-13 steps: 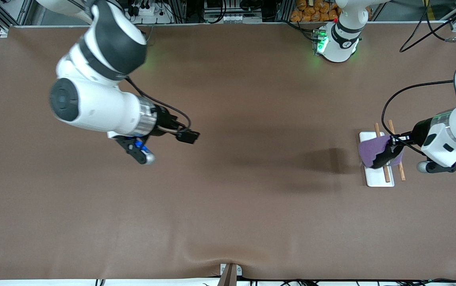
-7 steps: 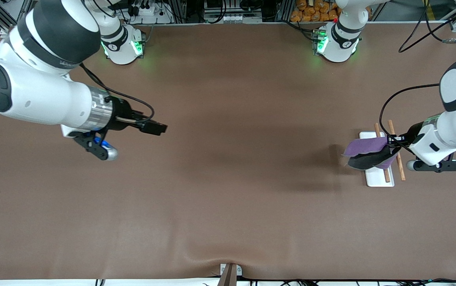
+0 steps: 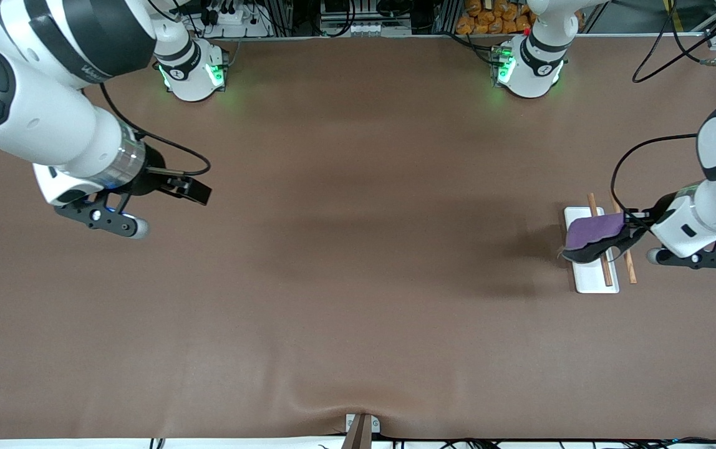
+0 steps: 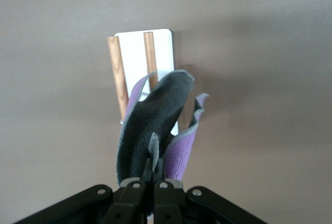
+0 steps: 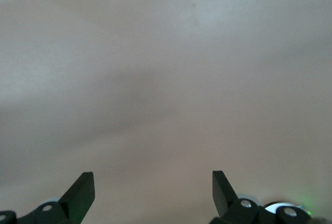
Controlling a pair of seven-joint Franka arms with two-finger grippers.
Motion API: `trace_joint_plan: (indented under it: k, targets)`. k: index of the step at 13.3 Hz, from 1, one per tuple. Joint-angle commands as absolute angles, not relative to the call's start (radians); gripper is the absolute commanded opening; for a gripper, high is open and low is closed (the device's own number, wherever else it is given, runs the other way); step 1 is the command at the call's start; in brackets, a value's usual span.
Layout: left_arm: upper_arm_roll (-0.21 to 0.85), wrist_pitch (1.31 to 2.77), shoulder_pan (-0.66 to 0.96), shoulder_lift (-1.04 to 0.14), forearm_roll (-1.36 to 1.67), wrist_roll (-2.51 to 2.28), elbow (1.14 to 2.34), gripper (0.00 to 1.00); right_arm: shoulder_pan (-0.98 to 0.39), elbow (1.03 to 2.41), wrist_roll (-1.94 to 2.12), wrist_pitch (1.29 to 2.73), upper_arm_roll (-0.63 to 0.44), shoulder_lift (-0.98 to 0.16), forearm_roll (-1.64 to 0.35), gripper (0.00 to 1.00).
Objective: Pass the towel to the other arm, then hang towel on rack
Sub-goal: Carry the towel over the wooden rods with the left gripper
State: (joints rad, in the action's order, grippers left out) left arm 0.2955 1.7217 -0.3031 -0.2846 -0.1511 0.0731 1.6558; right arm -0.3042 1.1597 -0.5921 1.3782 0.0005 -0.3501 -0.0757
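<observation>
The towel [image 3: 590, 231], purple on one face and dark grey on the other, hangs pinched in my left gripper [image 3: 625, 232] over the rack [image 3: 590, 278]. The rack is a white base plate with two brown rods [image 3: 607, 273] at the left arm's end of the table. In the left wrist view the gripper [image 4: 154, 169] is shut on a towel edge, and the towel [image 4: 155, 115] droops in front of the rods [image 4: 117, 71] and the plate [image 4: 163, 47]. I cannot tell whether it touches them. My right gripper [image 3: 198, 192] is open and empty over bare table at the right arm's end; the right wrist view [image 5: 153, 193] shows only table.
The brown table mat [image 3: 358, 280] stretches between the two arms. The arm bases with green lights [image 3: 193, 72] [image 3: 523, 68] stand along the table's edge farthest from the front camera. A small bracket [image 3: 361, 427] sits at the edge nearest the camera.
The right arm has swung away from the table's middle toward its own end. The left gripper has shifted the towel slightly, keeping it over the rack.
</observation>
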Motion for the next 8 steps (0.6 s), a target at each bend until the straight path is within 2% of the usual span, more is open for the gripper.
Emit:
trace_joint_plan:
  k: [1,5,8]
  targets:
    - [0.304,1.749,-0.35,-0.282,-0.17,0.129,1.677,0.0,-0.249,1.181,-0.496,1.364,0.011,-0.321,-0.046,1.0]
    - [0.304,1.776,-0.399,-0.307,-0.17,0.185,1.674,0.0,-0.129,1.219,-0.295,1.35,0.011,-0.304,-0.046,1.0]
    - [0.304,1.807,-0.44,-0.333,-0.167,0.244,1.674,0.0,-0.118,1.262,-0.284,1.359,0.009,-0.27,-0.044,1.0]
